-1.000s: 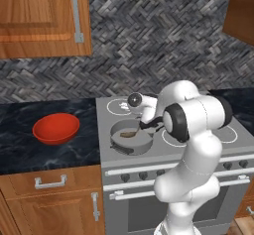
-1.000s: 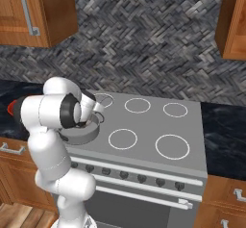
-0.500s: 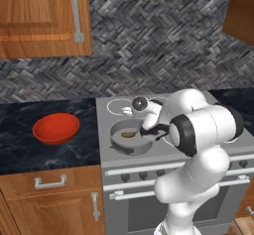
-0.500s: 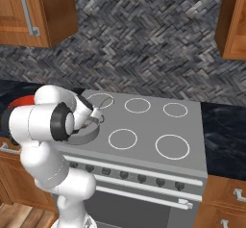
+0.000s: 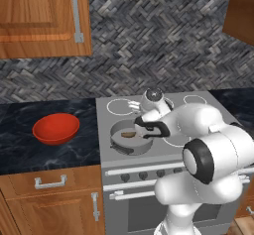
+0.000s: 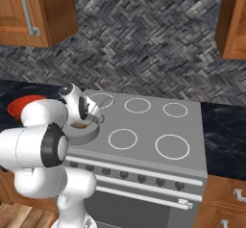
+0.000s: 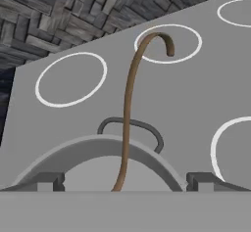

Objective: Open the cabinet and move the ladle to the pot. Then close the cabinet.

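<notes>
The pot (image 5: 122, 146) sits on the stove's front left burner, also seen as the pot (image 6: 86, 134). Inside it lies the ladle (image 5: 129, 135), bowl down. In the hand view the pot's rim (image 7: 105, 147) curves across the bottom, and the ladle's handle (image 7: 129, 94) rises over it to a hooked end. My gripper (image 5: 138, 124) hovers just above the pot, open, and my gripper (image 7: 122, 183) has a fingertip on each side of the handle without touching it. A part of the cabinet (image 6: 233, 25) shows at the upper right; whether its door is open I cannot tell.
A red bowl (image 5: 55, 128) rests on the dark counter left of the stove (image 6: 144, 131). Another wooden wall cabinet (image 5: 39, 16), with a silver handle on its right edge, hangs shut at the upper left. Low drawer cabinets (image 5: 49, 199) stand under the counter.
The jaws have spread a little wider around the ladle's handle. The arm's elbow has swung round toward the cameras, while the hand stays over the pot.
</notes>
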{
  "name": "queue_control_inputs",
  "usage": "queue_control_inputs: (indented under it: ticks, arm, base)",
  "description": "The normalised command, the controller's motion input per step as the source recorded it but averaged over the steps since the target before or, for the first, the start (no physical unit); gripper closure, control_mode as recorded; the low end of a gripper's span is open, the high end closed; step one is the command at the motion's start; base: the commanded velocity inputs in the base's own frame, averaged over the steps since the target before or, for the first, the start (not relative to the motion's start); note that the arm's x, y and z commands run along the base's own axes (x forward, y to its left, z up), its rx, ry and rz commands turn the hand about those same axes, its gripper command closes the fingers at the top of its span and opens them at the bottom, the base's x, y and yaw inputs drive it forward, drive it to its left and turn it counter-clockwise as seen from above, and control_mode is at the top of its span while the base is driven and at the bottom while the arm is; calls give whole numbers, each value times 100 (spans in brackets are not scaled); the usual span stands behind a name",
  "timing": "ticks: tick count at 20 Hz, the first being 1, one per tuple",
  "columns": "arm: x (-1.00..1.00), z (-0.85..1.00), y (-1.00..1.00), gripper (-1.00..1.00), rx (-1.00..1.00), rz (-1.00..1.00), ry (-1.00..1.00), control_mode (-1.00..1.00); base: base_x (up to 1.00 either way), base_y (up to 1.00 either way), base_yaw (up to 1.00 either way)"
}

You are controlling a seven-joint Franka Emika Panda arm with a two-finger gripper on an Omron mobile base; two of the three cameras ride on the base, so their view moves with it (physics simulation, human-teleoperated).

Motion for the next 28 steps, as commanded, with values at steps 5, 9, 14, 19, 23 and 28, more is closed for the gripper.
queue_control_inputs:
  ticks: [5,9,14,19,23,28]
  arm:
    - [-24,69,0,-100,0,7,5,-100]
    - [-38,60,-1,-100,0,8,0,-100]
    - [-36,57,-9,-100,0,7,0,-100]
    - [-39,57,-28,-100,0,6,4,-100]
    - [-29,50,-21,-100,-1,9,0,-100]
    - [-56,34,-22,-100,-5,8,-2,-100]
  base:
    - [0,0,0]
    - [0,0,0]
    - [0,0,0]
    - [0,0,0]
    - [0,0,0]
    - [0,0,0]
